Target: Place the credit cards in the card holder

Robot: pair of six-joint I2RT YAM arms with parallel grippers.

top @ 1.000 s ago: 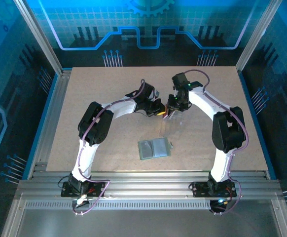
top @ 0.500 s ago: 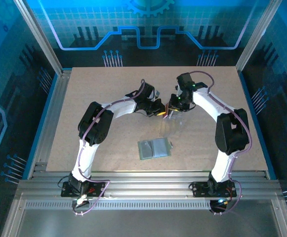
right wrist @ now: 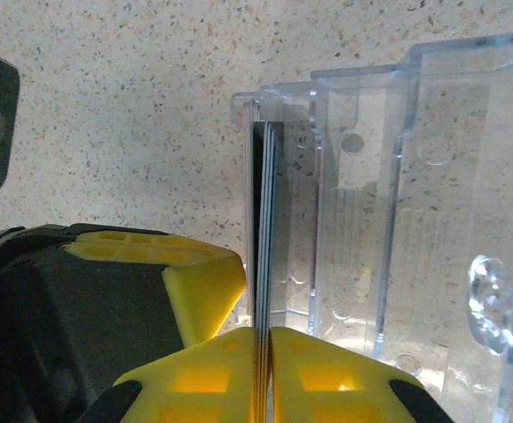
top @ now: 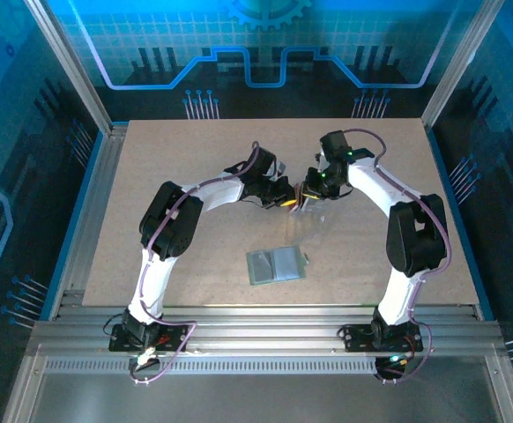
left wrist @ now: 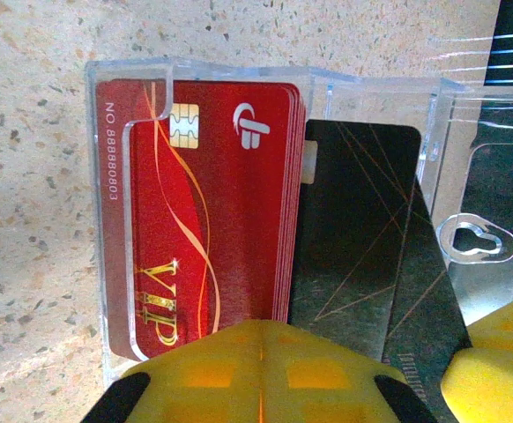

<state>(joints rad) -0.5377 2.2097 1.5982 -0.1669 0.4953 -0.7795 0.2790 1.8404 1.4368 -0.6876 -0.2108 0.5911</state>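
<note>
The credit cards sit in a clear plastic case (left wrist: 107, 220): a red stack (left wrist: 221, 194) inside it and black ones (left wrist: 362, 229) sticking out to its right. My left gripper (left wrist: 274, 352) is shut, its yellow tips set against the case's face over the red cards. My right gripper (right wrist: 263, 348) is closing on the black cards (right wrist: 263, 220), which I see edge-on beside the case (right wrist: 397, 176). Both grippers meet at mid-table, the left gripper (top: 285, 198) and the right gripper (top: 308, 192). The grey-green card holder (top: 277, 264) lies flat nearer the arm bases, apart from both.
One right finger (left wrist: 499, 361) shows at the lower right of the left wrist view, over the black cards. A left finger (right wrist: 199, 282) touches the case's wall in the right wrist view. Speckled tabletop (top: 177, 159) lies all round, framed by metal rails (top: 98, 203).
The right jaws have been closing in onto the black cards. The right arm's wrist and elbow shifted slightly to the right. The left arm and the card holder have not moved.
</note>
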